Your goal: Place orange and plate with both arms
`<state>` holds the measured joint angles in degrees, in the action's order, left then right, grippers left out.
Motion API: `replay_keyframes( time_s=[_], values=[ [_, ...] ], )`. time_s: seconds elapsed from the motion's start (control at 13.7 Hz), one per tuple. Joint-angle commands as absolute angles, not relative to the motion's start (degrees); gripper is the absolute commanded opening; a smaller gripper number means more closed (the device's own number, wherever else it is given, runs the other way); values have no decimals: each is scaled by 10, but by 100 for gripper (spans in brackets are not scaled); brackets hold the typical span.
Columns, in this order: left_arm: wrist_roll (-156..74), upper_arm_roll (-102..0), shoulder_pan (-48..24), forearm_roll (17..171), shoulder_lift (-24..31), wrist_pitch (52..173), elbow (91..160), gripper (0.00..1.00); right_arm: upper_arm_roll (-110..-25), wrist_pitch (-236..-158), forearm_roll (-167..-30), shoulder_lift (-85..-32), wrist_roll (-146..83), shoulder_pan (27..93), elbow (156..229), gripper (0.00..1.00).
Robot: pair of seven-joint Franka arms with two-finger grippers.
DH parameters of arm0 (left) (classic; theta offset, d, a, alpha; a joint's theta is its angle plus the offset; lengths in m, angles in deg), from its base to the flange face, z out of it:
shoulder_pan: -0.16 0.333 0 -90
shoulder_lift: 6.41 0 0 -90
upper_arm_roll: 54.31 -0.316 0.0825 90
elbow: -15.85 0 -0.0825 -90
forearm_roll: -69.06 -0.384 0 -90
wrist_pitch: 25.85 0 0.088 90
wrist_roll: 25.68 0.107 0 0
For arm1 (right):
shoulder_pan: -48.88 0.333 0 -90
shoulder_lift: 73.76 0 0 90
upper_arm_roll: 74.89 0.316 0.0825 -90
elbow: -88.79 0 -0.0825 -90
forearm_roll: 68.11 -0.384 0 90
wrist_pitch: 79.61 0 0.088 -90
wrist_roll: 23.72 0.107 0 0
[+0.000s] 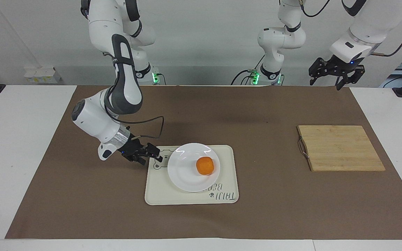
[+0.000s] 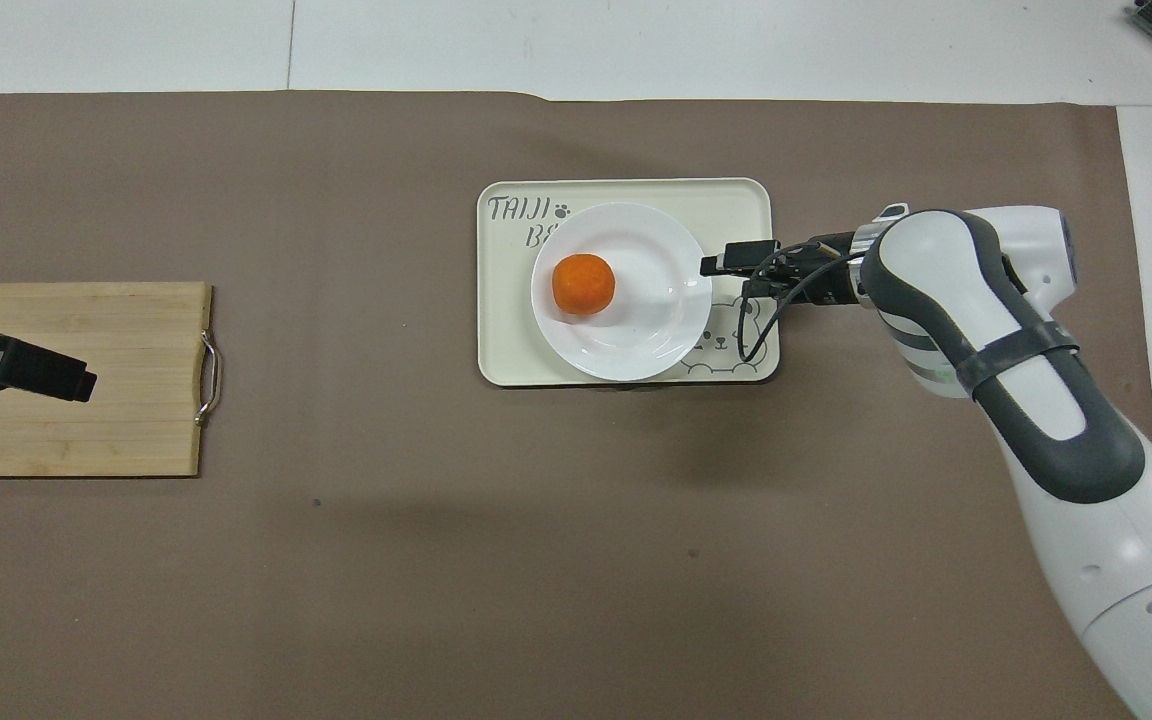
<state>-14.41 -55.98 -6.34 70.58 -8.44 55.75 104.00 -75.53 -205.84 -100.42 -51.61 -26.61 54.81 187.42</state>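
Orange (image 1: 205, 165) on plate (image 1: 187, 177), on tray (image 1: 159, 191). Right gripper (image 1: 155, 154) just beside plate rim, jaws apart, empty. Left gripper (image 1: 334, 78) waiting over board (image 2: 76, 440), jaws apart.

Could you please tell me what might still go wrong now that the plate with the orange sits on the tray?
1. The open right gripper is low over the cream rectangular tray, just beside the round white plate; a careless retreat could nudge its rim.
2. The small round orange lies loose and off-centre on the plate, so a bump might roll it off.
3. The gripper's dangling black cable could snag.

The left gripper waits, open, above the wooden cutting board.
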Motion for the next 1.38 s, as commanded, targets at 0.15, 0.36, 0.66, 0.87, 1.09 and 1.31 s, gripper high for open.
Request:
replay_keyframes(
  time_s=[0.15, 0.36, 0.66, 0.87, 1.09, 1.31],
  values=[
    [-147, -562, -63, 710, -86, 559, 1037, 100, -753, -1997, -826, -570, -157, 553, 1879, 100],
    [-147, -561, -63, 710, -86, 559, 1037, 100, -755, -1905, -788, -613, -152, 542, 1880, 100],
    [-147, -561, -63, 710, -86, 559, 1037, 100, -754, -1811, -753, -661, -153, 515, 1880, 100],
    [-147, -561, -63, 710, -86, 559, 1037, 100, -754, -1738, -722, -690, -155, 506, 1885, 100],
    [-147, -561, -63, 710, -86, 559, 1037, 100, -753, -1705, -717, -712, -158, 490, 1892, 100],
    [-147, -562, -63, 710, -86, 559, 1037, 100, -753, -1703, -698, -744, -176, 470, 1910, 100]
  ],
)
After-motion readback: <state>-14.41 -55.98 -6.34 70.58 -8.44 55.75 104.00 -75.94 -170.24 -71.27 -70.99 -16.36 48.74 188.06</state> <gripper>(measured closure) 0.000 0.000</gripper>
